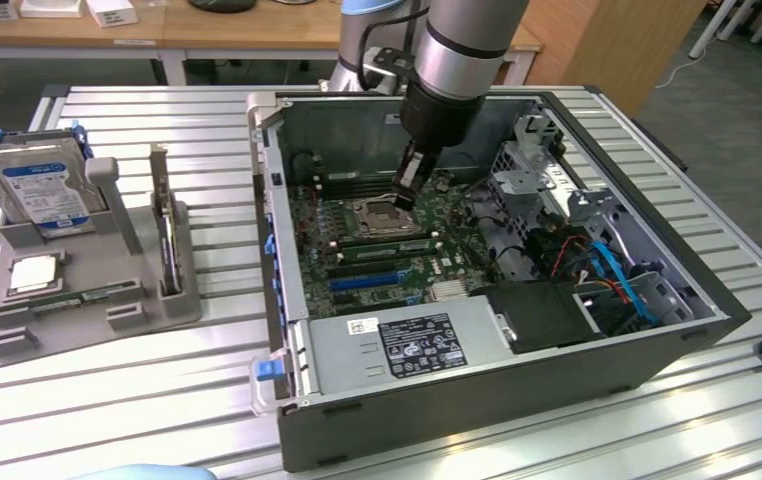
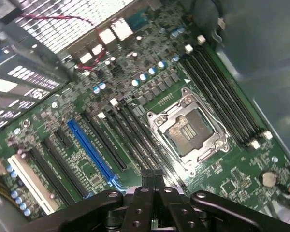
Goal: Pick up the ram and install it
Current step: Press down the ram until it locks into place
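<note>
The computer case [image 1: 488,300] lies on the table [image 1: 154,400], the parts tray [image 1: 88,300] toward the exterior view's left.

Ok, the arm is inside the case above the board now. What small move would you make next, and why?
Probably a small sideways nudge to line up along one slot, holding height. The gripper hangs low over the motherboard, above the black memory slots beside the open CPU socket. In the wrist view it sits over several slots at once. I cannot tell whether it holds the ram.

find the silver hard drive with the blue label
Exterior view's left: the blue-labelled hard drive stands upright in the grey tray, outside the open computer case.
</note>
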`<state>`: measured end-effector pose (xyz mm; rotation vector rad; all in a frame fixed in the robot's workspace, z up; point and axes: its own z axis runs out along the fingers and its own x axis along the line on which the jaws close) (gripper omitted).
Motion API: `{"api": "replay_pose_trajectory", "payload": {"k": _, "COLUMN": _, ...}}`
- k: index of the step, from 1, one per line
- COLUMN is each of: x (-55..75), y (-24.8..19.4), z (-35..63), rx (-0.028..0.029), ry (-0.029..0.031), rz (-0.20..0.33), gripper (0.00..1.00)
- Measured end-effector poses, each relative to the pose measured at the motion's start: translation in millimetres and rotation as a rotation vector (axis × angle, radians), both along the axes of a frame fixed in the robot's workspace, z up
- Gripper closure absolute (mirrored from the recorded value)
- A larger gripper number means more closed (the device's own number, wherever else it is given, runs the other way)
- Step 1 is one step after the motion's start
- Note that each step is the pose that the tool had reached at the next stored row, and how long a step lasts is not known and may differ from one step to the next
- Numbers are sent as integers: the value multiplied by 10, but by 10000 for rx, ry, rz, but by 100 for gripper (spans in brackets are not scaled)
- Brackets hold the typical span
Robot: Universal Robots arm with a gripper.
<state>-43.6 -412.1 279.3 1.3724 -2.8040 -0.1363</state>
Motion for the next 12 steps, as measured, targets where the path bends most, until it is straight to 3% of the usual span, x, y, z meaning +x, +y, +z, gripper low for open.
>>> {"api": "replay_pose_trajectory", "payload": {"k": 12, "x": 0, "y": 0, "z": -21, "rx": 2, "ry": 0, "rz": -1762, "gripper": 90}}
